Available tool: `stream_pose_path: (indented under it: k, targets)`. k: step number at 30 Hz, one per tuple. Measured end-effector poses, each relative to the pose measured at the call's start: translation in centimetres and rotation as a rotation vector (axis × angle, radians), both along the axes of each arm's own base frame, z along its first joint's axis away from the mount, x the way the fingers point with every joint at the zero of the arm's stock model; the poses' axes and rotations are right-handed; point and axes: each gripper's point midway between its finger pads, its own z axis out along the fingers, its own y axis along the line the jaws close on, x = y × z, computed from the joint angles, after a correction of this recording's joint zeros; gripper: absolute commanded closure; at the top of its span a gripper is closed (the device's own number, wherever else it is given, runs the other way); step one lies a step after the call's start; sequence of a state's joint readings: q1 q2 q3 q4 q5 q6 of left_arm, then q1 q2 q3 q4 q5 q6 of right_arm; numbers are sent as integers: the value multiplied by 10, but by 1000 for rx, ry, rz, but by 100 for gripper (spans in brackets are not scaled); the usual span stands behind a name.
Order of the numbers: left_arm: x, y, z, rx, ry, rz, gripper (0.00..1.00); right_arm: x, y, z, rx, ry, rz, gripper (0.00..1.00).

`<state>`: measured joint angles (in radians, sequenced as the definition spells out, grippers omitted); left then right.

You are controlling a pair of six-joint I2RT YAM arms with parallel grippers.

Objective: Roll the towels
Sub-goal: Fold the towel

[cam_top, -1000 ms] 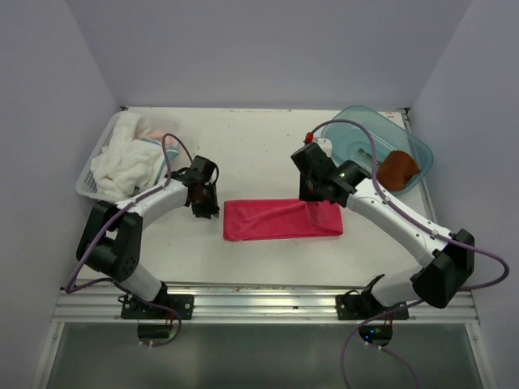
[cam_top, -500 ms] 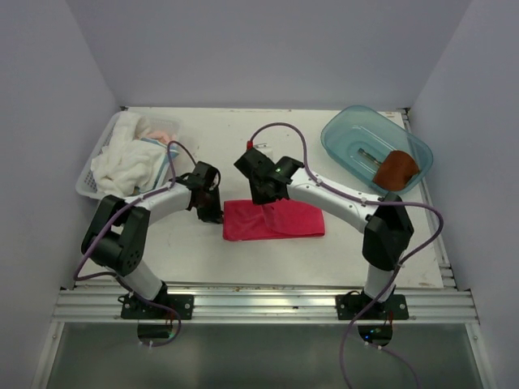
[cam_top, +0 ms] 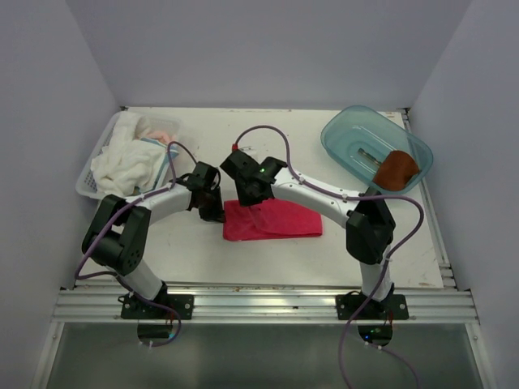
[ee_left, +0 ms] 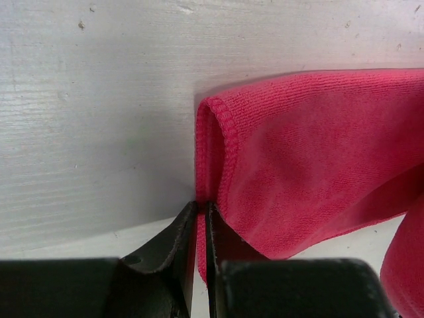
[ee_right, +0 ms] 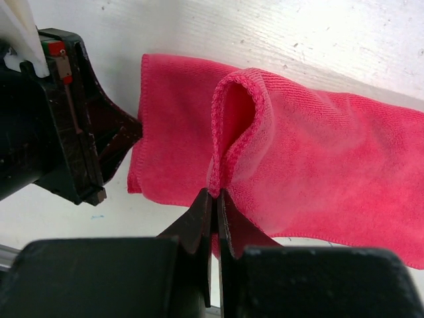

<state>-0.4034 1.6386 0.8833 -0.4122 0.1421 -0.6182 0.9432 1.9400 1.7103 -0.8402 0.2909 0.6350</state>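
Observation:
The bright pink-red towel lies folded over itself mid-table. My left gripper sits at its left end, jaws shut on the hemmed edge. My right gripper is just right of it, shut on a raised loop of the towel's hem, which it holds folded over the lower layer. The right wrist view shows the left gripper close beside that fold. The rust-brown towel rests in the blue tub at the back right.
A clear blue tub stands at the back right. At the back left, a white basket holds white cloths. Both arms meet over the table's middle, with walls on three sides.
My right gripper has dragged the towel's right end leftward over itself, shortening the towel. My left gripper has slid right to the left edge and shut on it.

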Motion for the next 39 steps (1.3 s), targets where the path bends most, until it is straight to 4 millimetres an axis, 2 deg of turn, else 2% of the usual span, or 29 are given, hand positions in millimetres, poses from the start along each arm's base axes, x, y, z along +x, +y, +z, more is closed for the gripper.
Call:
stream_pose_path:
  k: [11, 39]
  targets:
    - [1, -4, 0, -21, -11, -5, 87, -4, 23, -19, -2, 36, 33, 100]
    - [1, -4, -1, -22, -11, -4, 88, -10, 52, -55, 20, 120, 76, 100]
